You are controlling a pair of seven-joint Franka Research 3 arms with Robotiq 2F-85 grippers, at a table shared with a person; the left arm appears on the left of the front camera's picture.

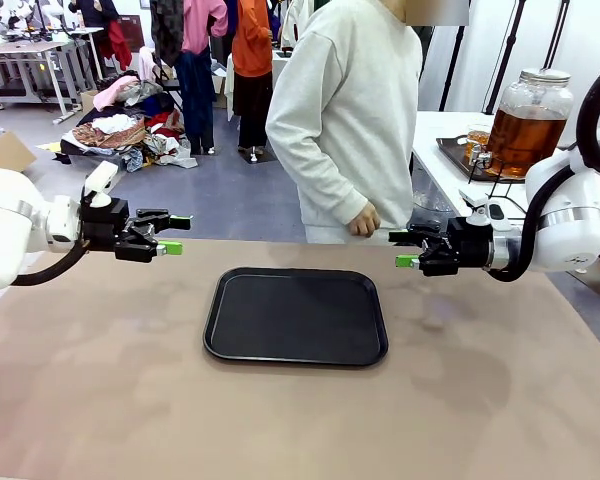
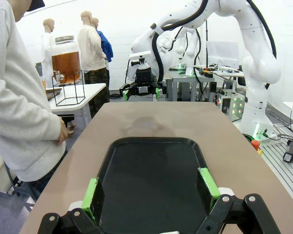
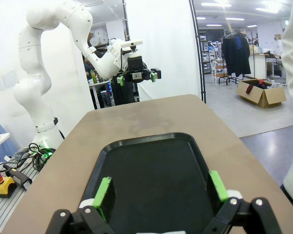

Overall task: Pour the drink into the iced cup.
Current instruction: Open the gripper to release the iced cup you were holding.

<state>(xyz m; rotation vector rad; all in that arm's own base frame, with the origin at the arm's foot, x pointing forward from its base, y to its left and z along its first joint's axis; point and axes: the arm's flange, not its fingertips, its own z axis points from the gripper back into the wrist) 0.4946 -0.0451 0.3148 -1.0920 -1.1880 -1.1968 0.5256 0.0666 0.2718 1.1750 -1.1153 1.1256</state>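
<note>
Both hands, left (image 1: 172, 234) and right (image 1: 404, 249), spread and empty, drink (image 1: 525, 135) well behind right hand.

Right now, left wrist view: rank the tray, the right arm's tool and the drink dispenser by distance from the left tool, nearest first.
1. Black tray: on the table just ahead of the open left tool, its near end seen between the green pads.
2. Right arm's tool: open, facing back over the table's far end.
3. Glass drink dispenser: off the table, on the white side counter, behind the person.
</note>
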